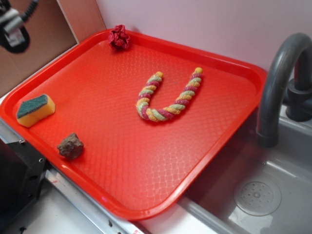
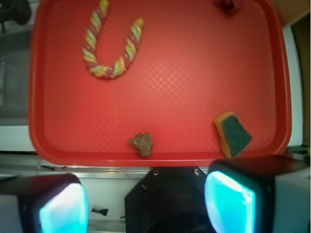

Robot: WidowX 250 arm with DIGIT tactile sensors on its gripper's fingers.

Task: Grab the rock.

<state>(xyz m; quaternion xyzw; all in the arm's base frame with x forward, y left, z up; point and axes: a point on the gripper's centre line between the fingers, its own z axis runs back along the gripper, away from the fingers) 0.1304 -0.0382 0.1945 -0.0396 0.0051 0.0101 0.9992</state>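
The rock (image 1: 70,146), a small rough brown-grey lump, lies on the red tray (image 1: 146,161) near its front-left edge. In the wrist view the rock (image 2: 141,143) sits just inside the tray's near rim. My gripper (image 2: 146,206) is open and empty, high above the scene; its two cyan-lit fingers (image 2: 63,208) frame the bottom of the wrist view, over the robot's black base, short of the tray. In the exterior view only a blurred part of the arm (image 1: 14,24) shows at the top left.
A yellow sponge with green top (image 1: 35,109) lies left of the rock. A coloured rope (image 1: 168,95) curls in a U mid-tray. A dark-red wrinkly ball (image 1: 119,37) sits at the far corner. A grey faucet (image 1: 280,83) and sink (image 1: 253,195) stand right.
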